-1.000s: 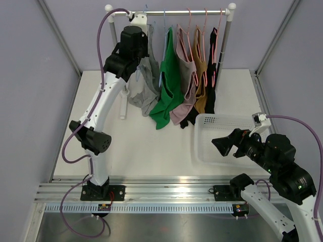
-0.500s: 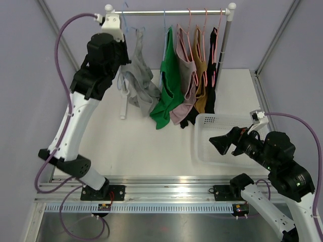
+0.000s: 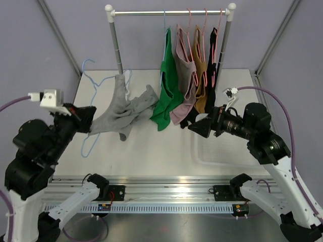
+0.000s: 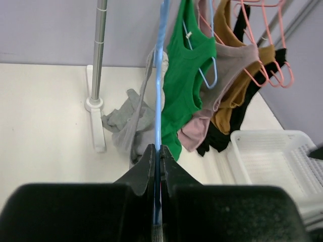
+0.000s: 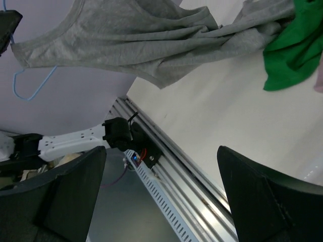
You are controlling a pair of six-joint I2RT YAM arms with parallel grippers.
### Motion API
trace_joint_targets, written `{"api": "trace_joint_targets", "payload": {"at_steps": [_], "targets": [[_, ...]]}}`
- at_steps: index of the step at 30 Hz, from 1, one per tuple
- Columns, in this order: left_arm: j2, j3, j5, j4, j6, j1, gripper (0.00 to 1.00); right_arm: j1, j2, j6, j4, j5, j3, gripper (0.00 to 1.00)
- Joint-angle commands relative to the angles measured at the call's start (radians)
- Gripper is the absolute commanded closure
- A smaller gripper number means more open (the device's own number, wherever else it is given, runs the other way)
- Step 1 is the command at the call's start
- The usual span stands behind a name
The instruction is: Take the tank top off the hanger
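Hanger work at the left of the top view: the left gripper (image 3: 85, 120) is pinched tight on the light-blue wire hanger (image 4: 159, 75), and the wrist view shows both fingers closed flat on the thin wire. It holds the hanger well off the metal clothes rail (image 3: 166, 12), probably so the garment hangs in open space where the other arm can get at it. The grey tank top (image 3: 123, 108) sags from the hanger across the left centre of the frame. Its long axis runs from lower left, at the strap end by the left gripper, up and right. The loose end lies near the green tank top (image 3: 169, 85), though whether they touch is unclear. The hanger's hook points toward the upper left. The right gripper (image 5: 161, 196) has its fingers spread wide with nothing between them and is aimed leftward at the grey cloth, which looks like a setup for pulling it off. Beside that arm sits the white plastic basket (image 4: 262, 135).
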Motion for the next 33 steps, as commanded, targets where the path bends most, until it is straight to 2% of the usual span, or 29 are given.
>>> {"api": "trace_joint_targets", "payload": {"at_steps": [1, 4, 5, 8, 9, 12, 14, 20, 24, 33], "targets": [[-0.096, -0.037, 0.102, -0.085, -0.013, -0.003, 1.0, 0.028, 0.068, 0.085, 0.217, -0.127, 0.019, 0.0], [-0.194, -0.118, 0.209, -0.09, -0.006, -0.003, 1.0, 0.114, 0.127, 0.09, 0.308, -0.063, 0.017, 0.01], [-0.236, -0.145, 0.302, -0.061, -0.01, -0.003, 1.0, 0.15, 0.147, 0.086, 0.332, -0.04, 0.023, 0.0], [-0.293, -0.317, 0.423, 0.049, -0.062, -0.003, 1.0, 0.31, 0.24, 0.041, 0.374, 0.114, 0.056, 0.0], [-0.329, -0.398, 0.449, 0.082, -0.078, -0.003, 1.0, 0.395, 0.265, 0.026, 0.383, 0.229, 0.069, 0.0], [-0.418, -0.515, 0.455, 0.202, -0.163, -0.001, 1.0, 0.494, 0.339, 0.017, 0.43, 0.472, 0.067, 0.0], [-0.451, -0.595, 0.454, 0.255, -0.191, -0.001, 1.0, 0.554, 0.378, 0.02, 0.486, 0.555, 0.048, 0.02], [-0.515, -0.708, 0.478, 0.334, -0.283, -0.001, 1.0, 0.594, 0.484, 0.041, 0.513, 0.769, 0.054, 0.1], [-0.543, -0.735, 0.475, 0.351, -0.317, -0.001, 1.0, 0.596, 0.535, 0.035, 0.53, 0.786, 0.057, 0.13], [-0.541, -0.732, 0.468, 0.351, -0.328, -0.001, 1.0, 0.597, 0.602, 0.029, 0.52, 0.85, 0.06, 0.28]]}}
